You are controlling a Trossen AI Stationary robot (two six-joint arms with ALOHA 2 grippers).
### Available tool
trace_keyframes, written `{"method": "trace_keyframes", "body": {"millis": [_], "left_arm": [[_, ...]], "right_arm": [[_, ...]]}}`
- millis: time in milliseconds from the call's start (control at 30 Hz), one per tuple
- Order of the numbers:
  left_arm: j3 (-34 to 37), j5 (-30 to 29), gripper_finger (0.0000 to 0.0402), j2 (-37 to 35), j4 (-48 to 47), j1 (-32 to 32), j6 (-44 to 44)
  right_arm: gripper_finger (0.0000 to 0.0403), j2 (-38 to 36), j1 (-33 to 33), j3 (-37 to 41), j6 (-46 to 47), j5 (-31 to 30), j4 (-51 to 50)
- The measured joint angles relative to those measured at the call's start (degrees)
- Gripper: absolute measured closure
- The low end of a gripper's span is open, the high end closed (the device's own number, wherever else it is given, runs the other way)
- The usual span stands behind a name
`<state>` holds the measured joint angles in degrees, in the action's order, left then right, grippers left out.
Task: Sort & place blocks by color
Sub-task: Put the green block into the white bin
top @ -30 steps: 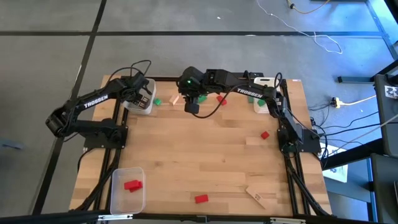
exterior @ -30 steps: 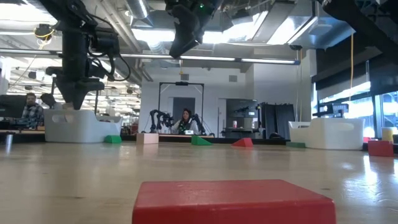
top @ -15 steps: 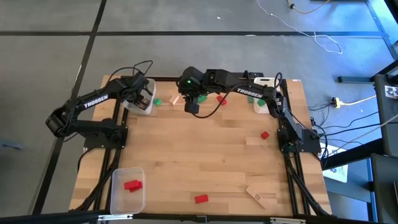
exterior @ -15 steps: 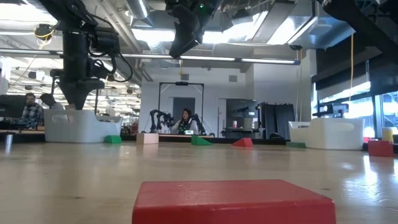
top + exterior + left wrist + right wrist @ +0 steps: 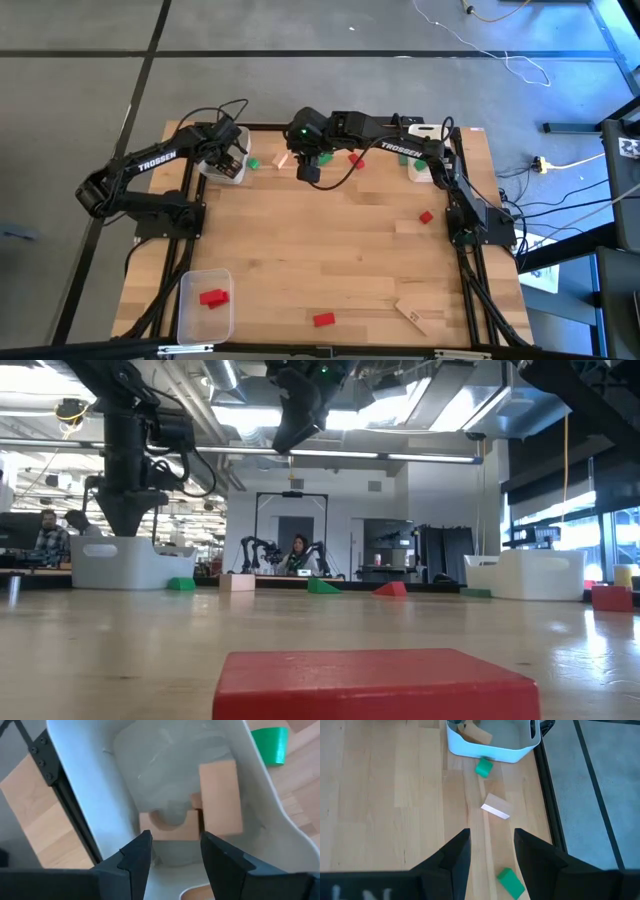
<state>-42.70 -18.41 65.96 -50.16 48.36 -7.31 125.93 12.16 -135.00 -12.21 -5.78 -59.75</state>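
My left gripper (image 5: 175,845) is open, pointing down into the white bin (image 5: 224,172) at the table's far left. Two pale wood blocks lie in the bin: a long one (image 5: 220,797) and an arched one (image 5: 170,826). My right gripper (image 5: 489,837) is open and empty above the far middle of the table (image 5: 308,170). Under and ahead of it a pale wood block (image 5: 496,806) and two green blocks (image 5: 483,767) (image 5: 510,881) lie flat on the table. A red block (image 5: 356,158) lies just right of it.
A clear bin (image 5: 205,300) with red blocks stands at the near left. A second white bin (image 5: 420,165) stands at the far right. Loose red blocks (image 5: 426,216) (image 5: 322,319) and a pale wood block (image 5: 410,315) lie on the right and near parts of the table.
My left arm has shifted a little toward the table's right over the white bin. The blocks have stayed where they were.
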Motion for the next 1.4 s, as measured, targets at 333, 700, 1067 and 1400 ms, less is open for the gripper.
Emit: {"method": "trace_keyframes", "body": {"millis": [333,700,1067,1400], "left_arm": [[-5.8,12.0,0.0239,-1.7,-0.9,0.0,9.3],[-11.9,21.8,0.0239,-6.7,-6.4,-0.2,9.3],[-11.9,21.3,0.0239,-10.4,-8.0,-0.2,7.4],[-11.9,20.6,0.0239,-10.4,-7.9,-0.2,7.4]], "right_arm": [[0.025,0.0,0.0,1.2,-8.3,2.9,-1.7],[0.025,1.3,0.0,7.2,-19.8,-2.6,7.6],[0.025,1.2,0.5,8.1,-16.5,-7.8,5.2],[0.025,1.4,0.7,8.1,-14.0,-8.7,3.3]]}}
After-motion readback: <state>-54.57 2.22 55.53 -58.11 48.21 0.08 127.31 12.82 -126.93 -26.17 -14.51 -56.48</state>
